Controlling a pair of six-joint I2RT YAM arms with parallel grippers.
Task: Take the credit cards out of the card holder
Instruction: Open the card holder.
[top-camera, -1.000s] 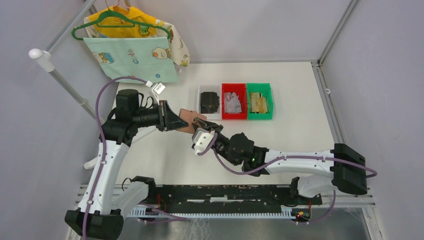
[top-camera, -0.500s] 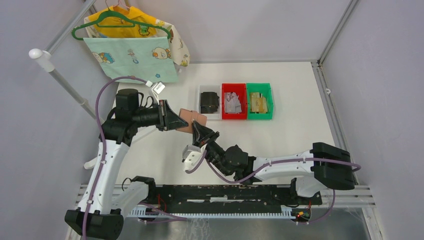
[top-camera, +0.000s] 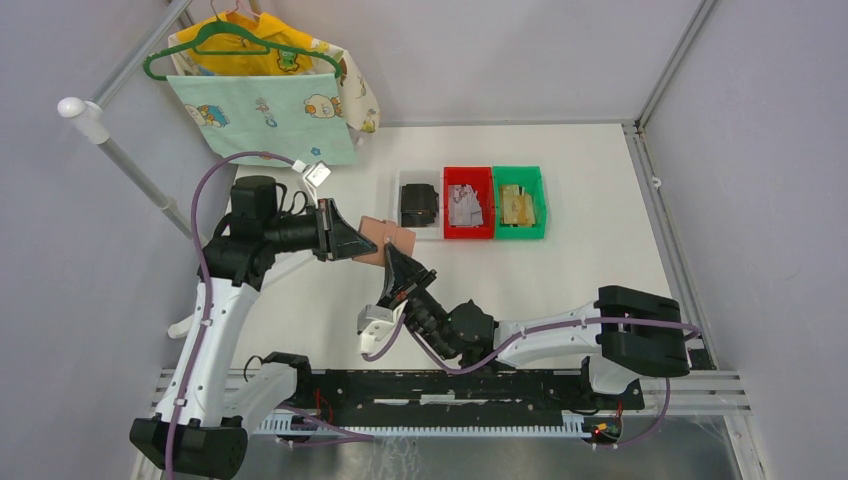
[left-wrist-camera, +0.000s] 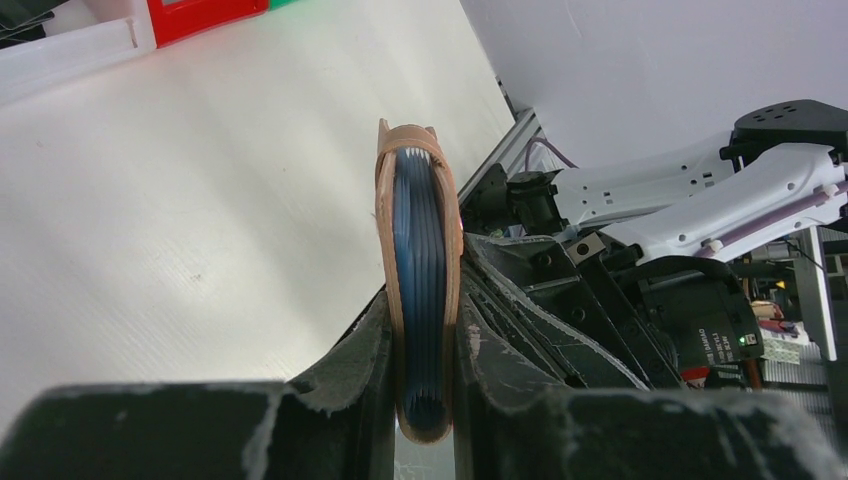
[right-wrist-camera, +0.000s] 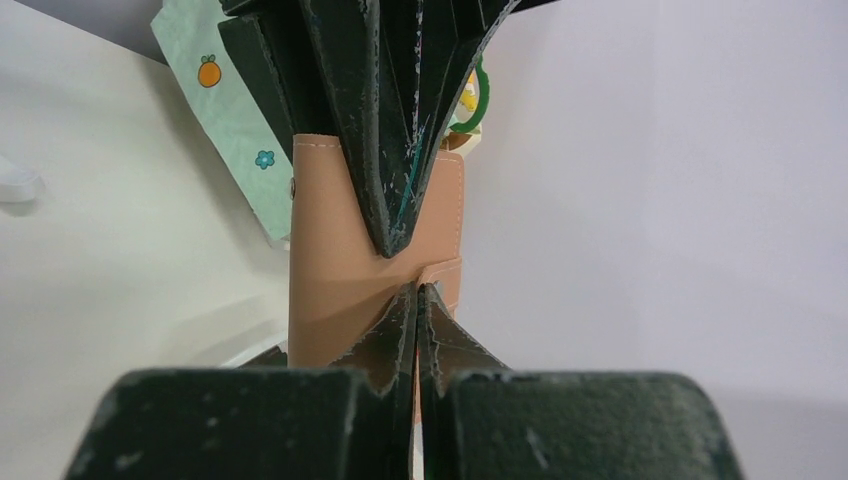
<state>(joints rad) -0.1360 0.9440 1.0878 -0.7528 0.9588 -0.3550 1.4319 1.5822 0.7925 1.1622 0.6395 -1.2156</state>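
Inside left gripper (left-wrist-camera: 422, 322), card holder (left-wrist-camera: 418, 230) clamped edgewise

The top camera looks down from behind; both wrist cameras, close in, share the card holder (left-wrist-camera: 420, 290).

The left hand (top-camera: 360, 243) is clamping the pinkish-tan card holder (top-camera: 393, 236) over the table (top-camera: 580, 260), and the right hand (top-camera: 391, 256) is pointing at its strap, fingers together. Beyond them, a white bin (top-camera: 420, 176), a red bin (top-camera: 468, 172) and a green bin (top-camera: 519, 171) are sitting side by side.
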